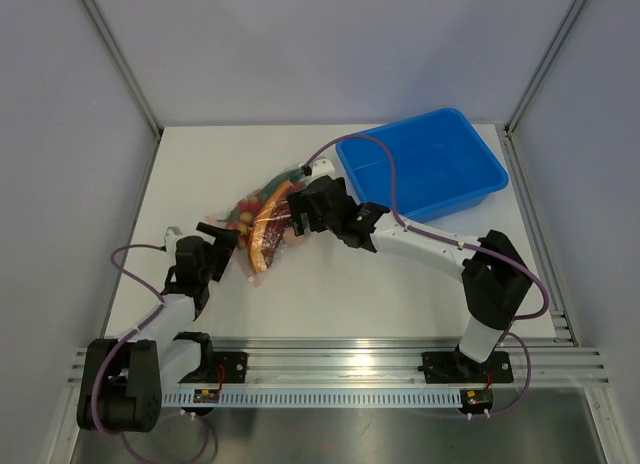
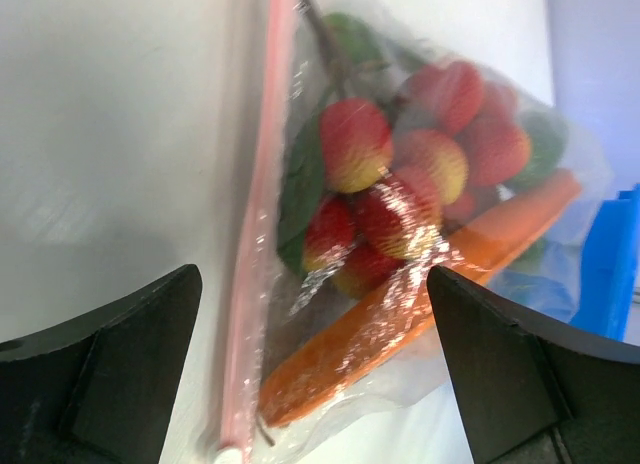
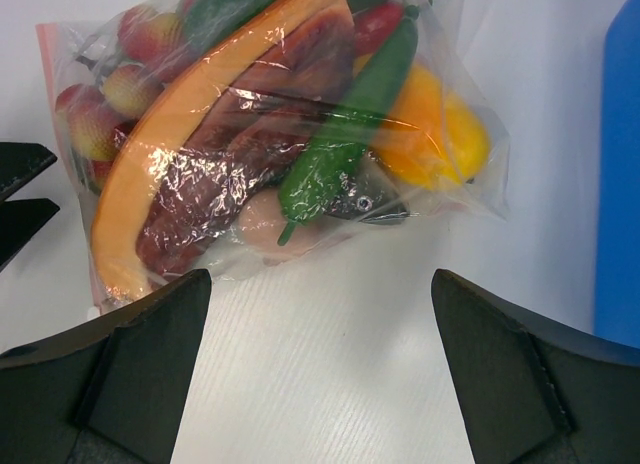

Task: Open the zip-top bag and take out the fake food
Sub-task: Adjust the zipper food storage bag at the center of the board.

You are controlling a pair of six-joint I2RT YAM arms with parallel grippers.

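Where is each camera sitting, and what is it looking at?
Top: high behind the robot, looking down on the table, bag and bin; left arm and right arm show.
Left wrist: on the left arm, looking forward at the bag's zip strip; the open left gripper shows.
Right wrist: on the right arm, looking down on the bag; the open right gripper shows.
Shared: all three see the bag and some of the bin.

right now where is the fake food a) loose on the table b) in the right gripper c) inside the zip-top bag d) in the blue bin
c: the fake food shows through the clear plastic of the zip-top bag in both wrist views.
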